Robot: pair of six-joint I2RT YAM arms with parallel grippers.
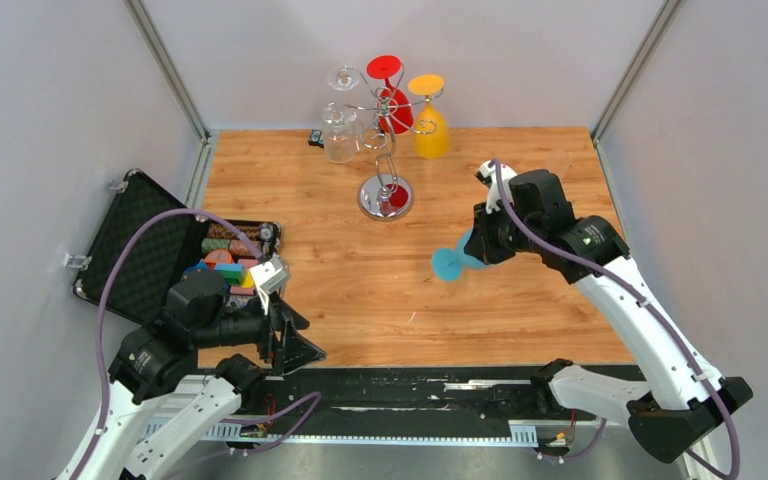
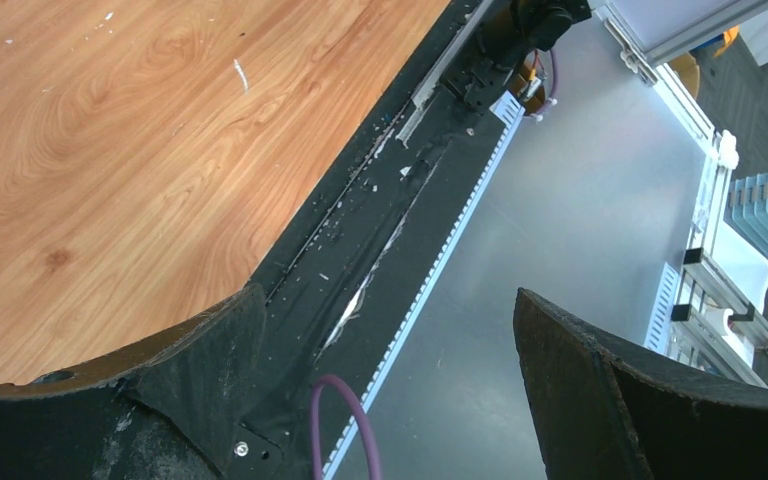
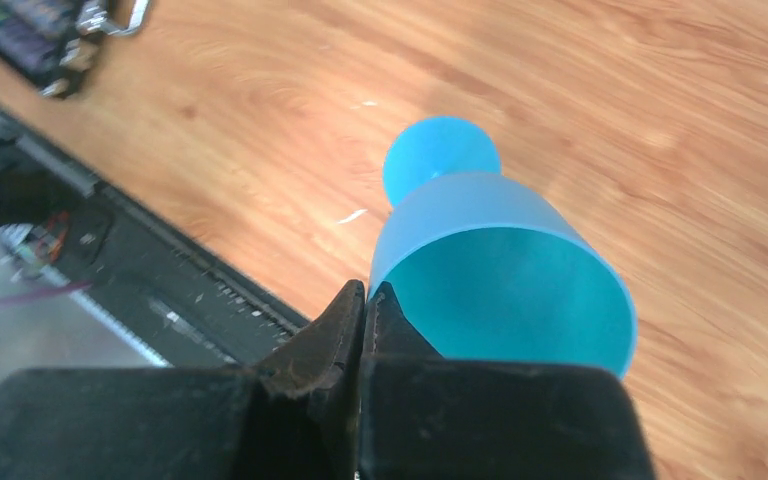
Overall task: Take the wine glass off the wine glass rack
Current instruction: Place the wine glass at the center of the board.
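The chrome wine glass rack point(image 1: 384, 120) stands at the back middle of the wooden table on a round mirrored base point(image 1: 385, 197). A red glass point(image 1: 392, 95), a yellow glass point(image 1: 429, 120) and a clear glass point(image 1: 339, 130) hang upside down from its arms. A blue wine glass point(image 1: 450, 262) point(image 3: 500, 270) is off the rack and lies tilted above the table's middle right. My right gripper point(image 1: 480, 243) point(image 3: 367, 288) is shut on its rim, one finger inside the bowl and one outside. My left gripper point(image 1: 295, 345) point(image 2: 385, 295) hangs open and empty over the near table edge.
An open black case point(image 1: 140, 250) with colourful blocks lies at the left. A small black object point(image 1: 315, 137) sits behind the rack. The black strip point(image 2: 360, 230) of the near edge runs below the left fingers. Grey walls enclose the table on three sides.
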